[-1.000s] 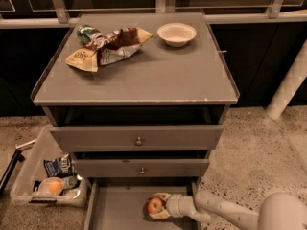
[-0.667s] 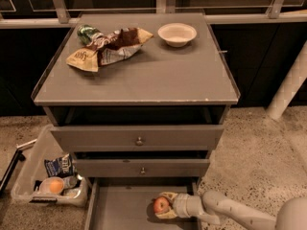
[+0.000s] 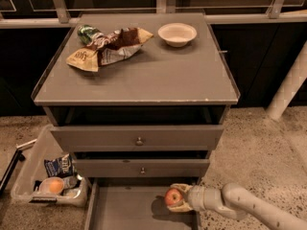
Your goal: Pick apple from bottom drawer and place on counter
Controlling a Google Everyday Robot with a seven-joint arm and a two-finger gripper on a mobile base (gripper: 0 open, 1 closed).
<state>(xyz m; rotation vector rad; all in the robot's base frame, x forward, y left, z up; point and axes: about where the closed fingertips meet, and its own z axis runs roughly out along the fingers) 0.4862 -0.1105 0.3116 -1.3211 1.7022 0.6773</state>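
**Apple in hand, counter overhead**

My gripper [image 3: 178, 198], reaching in from the right, is closed around the apple [image 3: 173, 196] at the right edge of the bottom drawer [image 3: 124, 207], below the desk's front-right corner. A shadow on the flat metal floor suggests the fruit hangs clear. It is round, smooth and red with a yellow patch, with no long axis to favour. The counter [image 3: 158, 75] lies above and behind it, past two jutting drawer fronts, which I judge the lift must clear first. A pale bowl [image 3: 177, 34] and crinkled bags [image 3: 108, 47] sit toward the back edge.
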